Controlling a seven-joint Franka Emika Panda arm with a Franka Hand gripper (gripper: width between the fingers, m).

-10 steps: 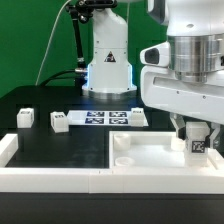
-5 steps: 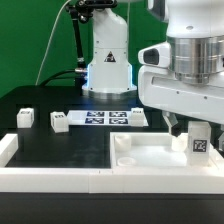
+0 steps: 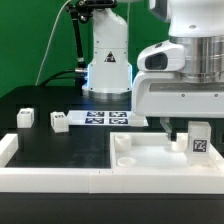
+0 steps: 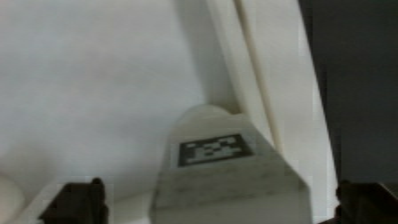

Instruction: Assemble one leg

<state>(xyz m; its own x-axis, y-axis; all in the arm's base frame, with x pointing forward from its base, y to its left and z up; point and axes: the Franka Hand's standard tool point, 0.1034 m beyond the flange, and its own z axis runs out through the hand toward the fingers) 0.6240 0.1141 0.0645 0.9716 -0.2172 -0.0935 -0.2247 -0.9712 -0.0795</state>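
Observation:
The leg (image 3: 198, 140) is a small white block with a black-and-white tag. It stands upright in the right part of the large white recessed slab (image 3: 150, 155). My gripper (image 3: 188, 124) hangs just above it, with one dark finger (image 3: 164, 128) showing beside the leg. In the wrist view the leg (image 4: 222, 165) lies between the two dark fingertips (image 4: 75, 202), with a gap on each side. The gripper (image 4: 219, 203) is open and holds nothing.
Two more small white tagged blocks (image 3: 25, 118) (image 3: 58, 121) stand on the black table at the exterior view's left. The marker board (image 3: 105, 118) lies to the right of them. A white rim (image 3: 45, 172) runs along the front. The robot base (image 3: 108, 65) stands at the back.
The gripper has opened around the leg. The leg stays standing on the slab and now shows more fully below the hand.

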